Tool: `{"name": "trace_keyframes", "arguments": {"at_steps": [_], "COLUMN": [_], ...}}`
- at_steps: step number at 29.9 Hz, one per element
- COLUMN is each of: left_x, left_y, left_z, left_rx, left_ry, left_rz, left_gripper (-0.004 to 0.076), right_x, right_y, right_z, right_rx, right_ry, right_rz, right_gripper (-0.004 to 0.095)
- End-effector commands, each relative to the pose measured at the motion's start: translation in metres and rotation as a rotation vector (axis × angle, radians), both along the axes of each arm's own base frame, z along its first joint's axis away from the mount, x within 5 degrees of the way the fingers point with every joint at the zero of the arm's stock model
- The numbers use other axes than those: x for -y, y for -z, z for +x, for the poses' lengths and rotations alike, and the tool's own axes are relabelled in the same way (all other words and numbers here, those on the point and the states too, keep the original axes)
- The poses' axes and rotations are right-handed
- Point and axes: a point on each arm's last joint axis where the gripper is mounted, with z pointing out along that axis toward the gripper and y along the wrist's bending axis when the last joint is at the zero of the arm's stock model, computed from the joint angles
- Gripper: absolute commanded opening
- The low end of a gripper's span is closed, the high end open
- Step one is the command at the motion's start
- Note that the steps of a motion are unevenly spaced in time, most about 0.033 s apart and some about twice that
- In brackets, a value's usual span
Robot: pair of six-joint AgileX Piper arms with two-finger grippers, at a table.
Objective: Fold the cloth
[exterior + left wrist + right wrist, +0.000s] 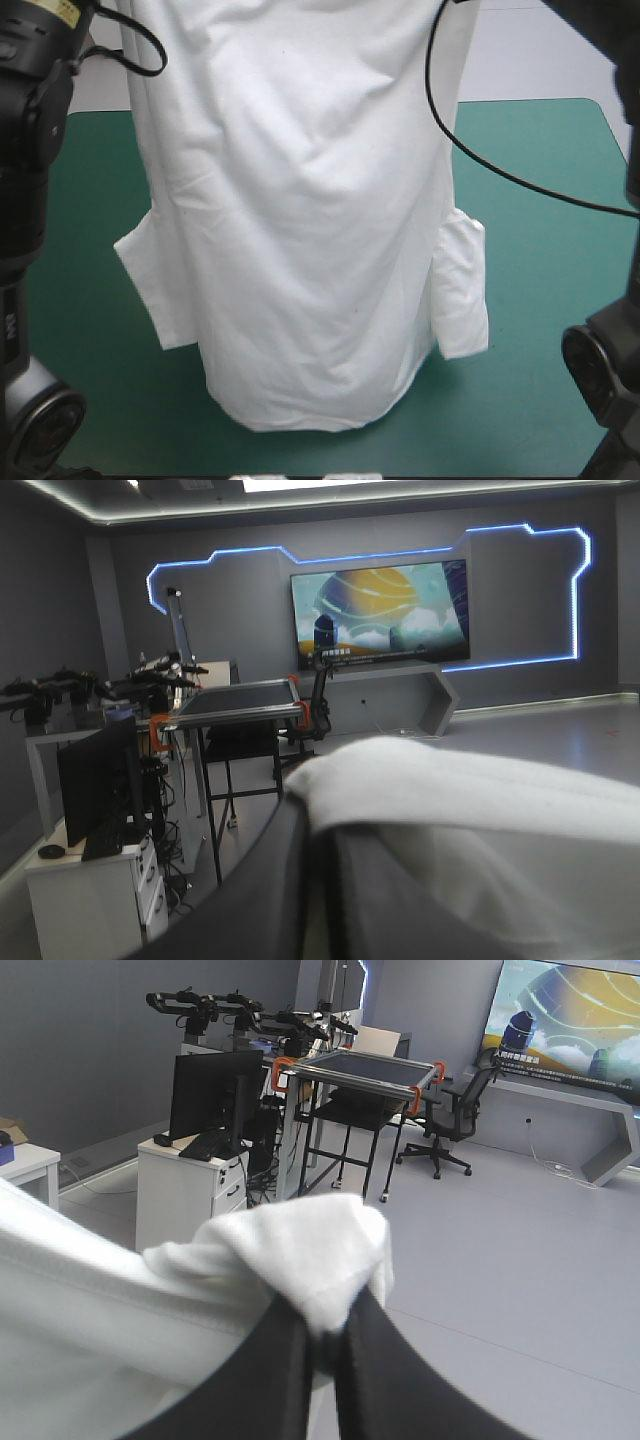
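The white T-shirt (300, 210) hangs lifted over the teal-green table (530, 400), held up by its hem end out of the high view. Its collar end hangs near the table's front edge, and both short sleeves stick out at the sides. In the left wrist view my left gripper (312, 832) is shut on the T-shirt (480, 790), white cloth bunched over the black fingers. The right wrist view shows my right gripper (322, 1332) shut on the T-shirt (290, 1250), a fold of it poking up between the fingers. Both wrist views look level into the room.
Bare teal-green cover lies to the left (90, 300) and right (550, 260) of the hanging shirt. The arms' bases stand at the front corners.
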Motion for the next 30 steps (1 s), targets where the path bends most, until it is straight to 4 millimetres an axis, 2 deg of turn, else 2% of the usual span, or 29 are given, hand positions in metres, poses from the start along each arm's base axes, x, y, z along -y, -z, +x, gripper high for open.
{"name": "trace_keyframes", "arguments": {"at_steps": [1, 3, 7, 10, 14, 17, 24, 30], "left_x": [-0.024, -0.035, -0.048, -0.046, -0.038, -0.031, -0.018, -0.014], "left_y": [-0.012, -0.011, -0.019, -0.018, 0.009, 0.036, 0.109, 0.174], "left_z": [0.015, 0.035, 0.042, 0.046, 0.081, 0.112, 0.174, 0.211], "left_rx": [0.150, 0.207, 0.346, 0.333, 0.169, 0.030, -0.304, -0.621], "left_ry": [0.058, 0.109, 0.167, 0.155, 0.149, 0.139, 0.113, 0.062], "left_rz": [-0.122, -0.183, -0.225, -0.164, -0.120, -0.088, -0.012, -0.061], "left_gripper": [-0.0009, -0.0009, -0.0009, -0.0009, -0.0009, -0.0009, -0.0009, -0.0009], "right_x": [0.001, 0.000, 0.001, 0.003, 0.002, 0.003, 0.014, 0.018], "right_y": [-0.018, -0.021, -0.029, -0.026, -0.008, 0.019, 0.108, 0.172], "right_z": [0.008, 0.018, 0.018, 0.021, 0.039, 0.067, 0.142, 0.178], "right_rx": [0.249, 0.360, 0.501, 0.463, 0.293, 0.117, -0.368, -0.642], "right_ry": [0.033, 0.059, 0.075, 0.097, 0.113, 0.146, 0.234, 0.278], "right_rz": [0.075, 0.090, 0.149, 0.146, 0.119, 0.078, 0.095, -0.018], "right_gripper": [-0.0016, -0.0017, -0.0011, -0.0011, -0.0012, -0.0013, -0.0013, -0.0013]}}
